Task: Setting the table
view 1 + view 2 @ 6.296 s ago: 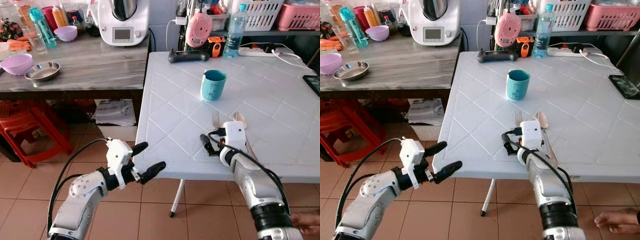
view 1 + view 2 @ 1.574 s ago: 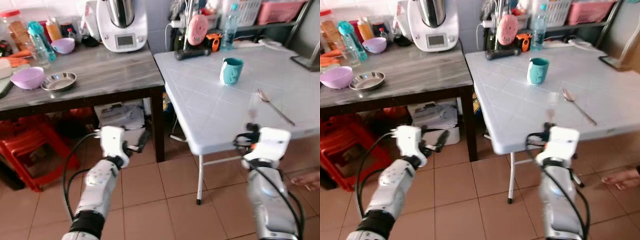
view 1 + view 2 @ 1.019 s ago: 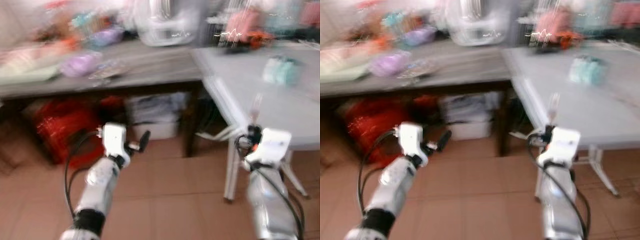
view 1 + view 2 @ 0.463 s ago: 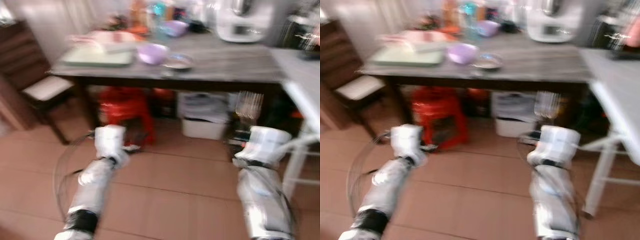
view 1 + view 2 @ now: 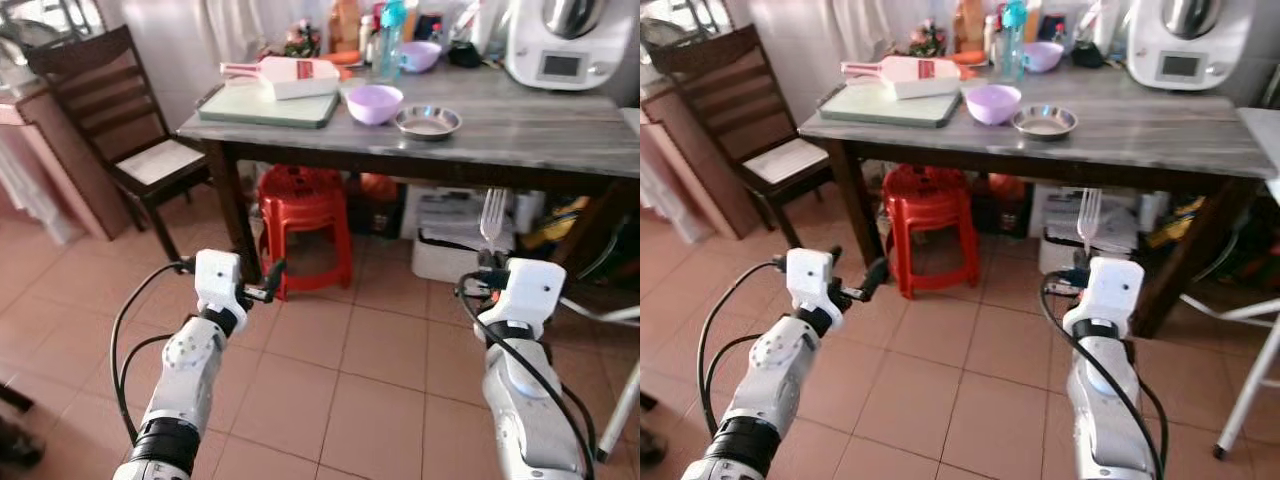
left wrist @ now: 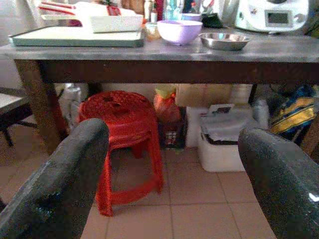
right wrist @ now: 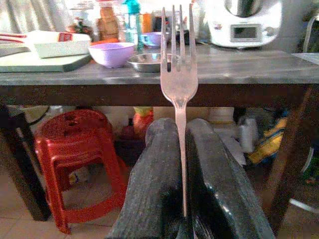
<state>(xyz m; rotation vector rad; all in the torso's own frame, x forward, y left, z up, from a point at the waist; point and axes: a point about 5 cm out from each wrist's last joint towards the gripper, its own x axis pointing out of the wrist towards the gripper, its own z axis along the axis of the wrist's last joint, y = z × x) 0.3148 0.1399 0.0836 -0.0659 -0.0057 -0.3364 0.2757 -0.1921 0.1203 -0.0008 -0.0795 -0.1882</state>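
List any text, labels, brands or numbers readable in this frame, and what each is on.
None can be read.
Red label on the white container: too blurred.
Display on the white kitchen machine: too small, nothing legible.
Labels on the bottles at the back of the grey table: too small.
The fork in the right gripper shows no marking.

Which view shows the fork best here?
The right wrist view: the fork stands upright, tines up, its handle pinched between the right gripper fingers. Both eye views show it small above that gripper. In the left wrist view it is absent.
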